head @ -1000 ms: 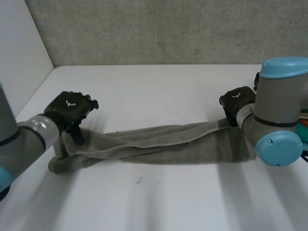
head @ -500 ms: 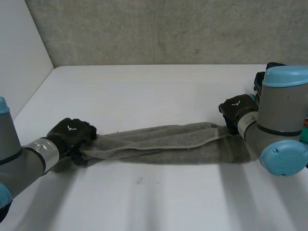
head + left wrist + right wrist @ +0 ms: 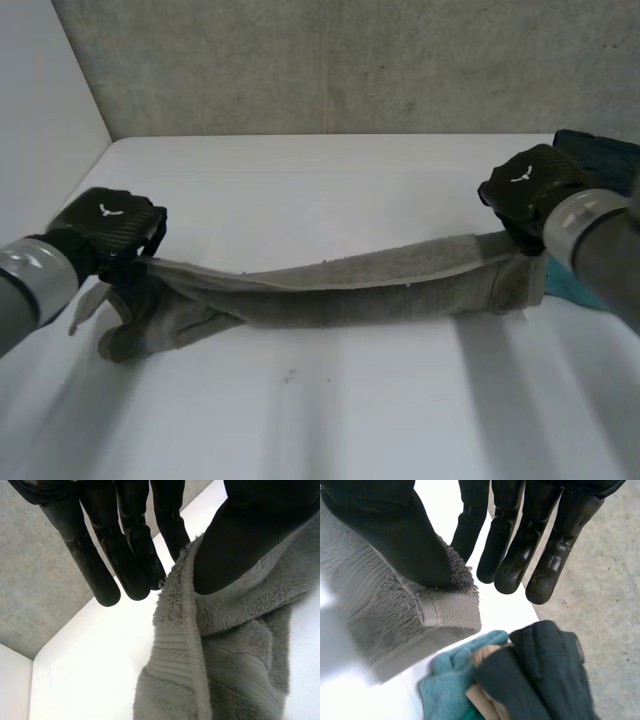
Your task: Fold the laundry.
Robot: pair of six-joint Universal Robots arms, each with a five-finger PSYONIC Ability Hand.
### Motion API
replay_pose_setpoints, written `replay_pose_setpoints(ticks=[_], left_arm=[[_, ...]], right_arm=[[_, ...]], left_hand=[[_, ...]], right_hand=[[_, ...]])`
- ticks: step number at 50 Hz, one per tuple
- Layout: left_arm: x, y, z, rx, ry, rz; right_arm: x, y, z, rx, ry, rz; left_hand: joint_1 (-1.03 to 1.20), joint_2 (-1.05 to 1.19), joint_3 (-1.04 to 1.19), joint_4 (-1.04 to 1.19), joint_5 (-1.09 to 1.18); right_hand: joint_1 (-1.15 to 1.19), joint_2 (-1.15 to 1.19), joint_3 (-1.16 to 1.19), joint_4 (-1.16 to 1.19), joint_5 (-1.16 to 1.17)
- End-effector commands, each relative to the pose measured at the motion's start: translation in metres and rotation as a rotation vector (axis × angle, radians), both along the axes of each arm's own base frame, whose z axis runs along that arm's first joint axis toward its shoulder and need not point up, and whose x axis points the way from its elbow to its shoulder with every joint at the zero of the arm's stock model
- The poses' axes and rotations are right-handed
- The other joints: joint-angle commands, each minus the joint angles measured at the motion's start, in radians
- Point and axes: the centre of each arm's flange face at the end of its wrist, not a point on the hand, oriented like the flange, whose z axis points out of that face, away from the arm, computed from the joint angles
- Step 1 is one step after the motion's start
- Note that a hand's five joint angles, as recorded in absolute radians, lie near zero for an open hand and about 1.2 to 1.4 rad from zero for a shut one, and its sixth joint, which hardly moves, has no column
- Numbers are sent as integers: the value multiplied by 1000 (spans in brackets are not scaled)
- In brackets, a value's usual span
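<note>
Concrete wall [image 3: 350,60] closes off the 12 o'clock side of the white surface [image 3: 320,190]. A grey towel [image 3: 340,295] is held up between the two hands in a long band over the surface, running from 9 o'clock to 3 o'clock.

The left robot hand [image 3: 105,225] is at the 9 o'clock end. In its wrist view the thumb [image 3: 240,545] presses the towel's hemmed edge [image 3: 182,610] against the straight fingers [image 3: 135,555], so the hand is clamped on the cloth. Below this hand the towel's end droops in loose folds onto the surface, toward 8 o'clock.

The right robot hand [image 3: 530,185] is at the 3 o'clock end. Its thumb [image 3: 395,535] pins a hemmed corner of the towel [image 3: 445,610] against one finger, while the other fingers [image 3: 515,555] stand straight and apart from the cloth. The towel's upper edge runs drawn out between the two hands.

Just beside the right robot hand's fingertips lies a small heap: a teal cloth [image 3: 450,680] with a dark cloth [image 3: 540,680] on it. In the head view the teal cloth [image 3: 575,290] sits at the 3 o'clock edge, touching the towel's end.
</note>
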Motion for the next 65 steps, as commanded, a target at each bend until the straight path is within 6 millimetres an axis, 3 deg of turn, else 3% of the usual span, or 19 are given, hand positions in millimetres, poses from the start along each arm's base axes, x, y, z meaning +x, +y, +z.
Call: replay_pose_setpoints(ticks=[1,5,10,13,17,20,24,25,27,31,33,37,45,49,54,55,58,62,65], left_arm=[[16,22,7,113,-111,7],[19,21,-13,165,-196,-25],[17,-14,-53,232,-231,-21],[14,-35,-60,207,-239,4],[0,-73,-50,70,-264,49],[-16,-104,-15,-127,-252,105],[-30,-134,64,-481,-134,176],[-32,-143,95,-622,-51,201],[-33,-145,134,-792,89,220],[-23,-124,186,-947,224,229],[-21,-117,191,-946,246,227],[-21,-118,165,-865,236,218],[-11,-112,92,-649,159,234],[-9,-105,45,-514,113,232],[-9,-101,-12,-355,67,203],[-11,-100,-36,-289,47,186],[-15,-94,-74,-175,14,164],[-12,-84,-105,-73,-29,163],[-9,-77,-114,-35,-53,160]], right_arm=[[-11,30,-1,128,167,59],[-5,29,-19,168,179,81],[4,6,-53,220,200,81],[11,-11,-63,218,198,68],[21,-43,-54,140,148,14],[30,-69,-29,11,68,-27],[45,-101,42,-293,-151,-61],[49,-108,80,-453,-268,-64],[51,-111,119,-620,-395,-63],[51,-106,152,-781,-517,-50],[50,-101,158,-805,-532,-45],[51,-96,142,-745,-500,-28],[54,-98,79,-555,-415,-25],[56,-95,36,-435,-358,1],[61,-92,-38,-244,-270,34],[62,-91,-48,-220,-259,35],[63,-85,-83,-116,-212,34],[58,-72,-111,13,-152,22],[49,-60,-123,111,-121,12]], left_hand=[[264,206,211,198,245],[264,206,211,198,245],[264,206,211,198,245],[264,206,211,198,245],[264,206,211,198,245],[264,206,211,198,245],[264,206,211,198,245],[264,206,211,198,245],[264,206,211,198,245],[264,206,211,198,245],[264,206,211,198,245],[264,206,211,198,245],[264,206,211,198,245],[264,206,211,198,245],[264,206,211,198,245],[264,206,211,198,245],[264,206,211,198,245],[264,206,211,198,245],[264,206,211,198,245]], right_hand=[[434,230,218,209,244],[434,230,218,209,244],[434,230,218,209,244],[434,230,218,209,244],[434,230,218,209,244],[434,230,218,209,244],[434,230,218,209,244],[434,230,218,209,244],[434,230,218,209,244],[434,230,218,209,244],[434,230,218,209,244],[434,230,218,209,244],[434,230,218,209,244],[434,230,218,209,244],[434,230,218,209,244],[434,230,218,209,244],[434,230,218,209,244],[434,230,218,209,244],[434,230,218,209,244]])
